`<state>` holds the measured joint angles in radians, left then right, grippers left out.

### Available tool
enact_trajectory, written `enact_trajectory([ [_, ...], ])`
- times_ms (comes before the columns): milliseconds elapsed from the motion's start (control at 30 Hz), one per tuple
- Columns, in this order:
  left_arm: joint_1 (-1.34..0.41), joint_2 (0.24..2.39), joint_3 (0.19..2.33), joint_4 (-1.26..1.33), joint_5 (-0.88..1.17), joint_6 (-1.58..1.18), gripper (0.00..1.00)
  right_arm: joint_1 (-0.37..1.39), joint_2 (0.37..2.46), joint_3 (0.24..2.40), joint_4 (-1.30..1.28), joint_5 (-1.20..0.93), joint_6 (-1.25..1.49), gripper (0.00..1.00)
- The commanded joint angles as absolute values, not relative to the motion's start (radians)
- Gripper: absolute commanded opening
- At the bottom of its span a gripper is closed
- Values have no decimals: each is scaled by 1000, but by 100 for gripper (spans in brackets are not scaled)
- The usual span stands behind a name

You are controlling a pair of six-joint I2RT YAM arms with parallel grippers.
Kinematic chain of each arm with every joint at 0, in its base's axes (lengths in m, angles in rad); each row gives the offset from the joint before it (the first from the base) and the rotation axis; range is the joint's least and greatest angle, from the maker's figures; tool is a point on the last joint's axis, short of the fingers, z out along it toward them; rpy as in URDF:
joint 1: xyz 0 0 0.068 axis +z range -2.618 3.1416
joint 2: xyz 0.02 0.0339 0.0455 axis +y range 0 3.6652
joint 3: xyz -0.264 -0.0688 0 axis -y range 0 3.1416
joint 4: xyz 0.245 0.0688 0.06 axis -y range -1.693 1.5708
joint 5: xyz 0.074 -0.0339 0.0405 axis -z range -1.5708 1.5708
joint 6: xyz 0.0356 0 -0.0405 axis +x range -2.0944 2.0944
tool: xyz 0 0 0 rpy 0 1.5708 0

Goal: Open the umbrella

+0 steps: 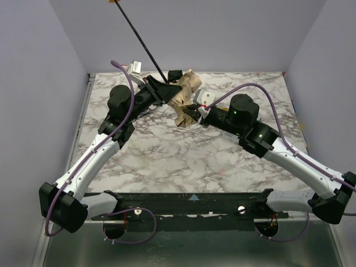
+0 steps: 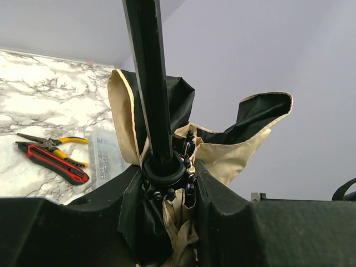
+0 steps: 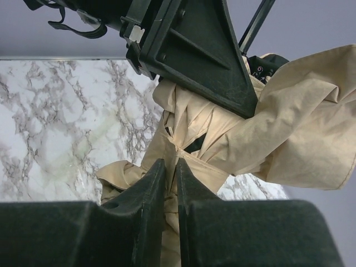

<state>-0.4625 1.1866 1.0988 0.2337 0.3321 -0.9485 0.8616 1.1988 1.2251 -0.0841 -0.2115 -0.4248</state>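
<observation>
Fabric is bunching at the far middle of the white marble table (image 1: 183,161), where one compact peach-tan umbrella (image 1: 186,95) with black lining is being held between two grippers. The top view is showing its thin black shaft (image 1: 139,39) slanting up and left in front of the back wall. The left wrist view alone is revealing the left gripper (image 2: 167,186) clamping around the black runner ring (image 2: 162,171) low on the shaft, plus one pair of yellow-handled pliers (image 2: 53,156) lying on the marble. The right wrist view alone is showing the right gripper (image 3: 169,186) pinching tan folds tightly between its nearly touching fingers.
</observation>
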Motion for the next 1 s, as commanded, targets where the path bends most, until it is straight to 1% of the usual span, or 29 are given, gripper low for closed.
enact_trajectory([
  [0, -478, 1172, 1130, 282, 332, -962, 0, 864, 1228, 1256, -104, -281, -436, 9],
  [33, -478, 1171, 1131, 279, 328, -962, 0, 864, 1230, 1256, -107, -281, -436, 2],
  [67, -478, 1172, 1130, 278, 328, -962, 0, 864, 1232, 1258, -109, -279, -436, 0],
  [200, -477, 1176, 1138, 277, 319, -965, 0, 864, 1236, 1261, -121, -311, -430, 0],
  [400, -477, 1191, 1151, 250, 287, -972, 0, 868, 1243, 1269, -174, -437, -382, 0],
  [800, -477, 1209, 1169, 256, 294, -977, 0, 904, 1256, 1248, -211, -472, -375, 0],
  [967, -474, 1206, 1166, 258, 293, -967, 0, 909, 1232, 1239, -200, -450, -371, 0],
])
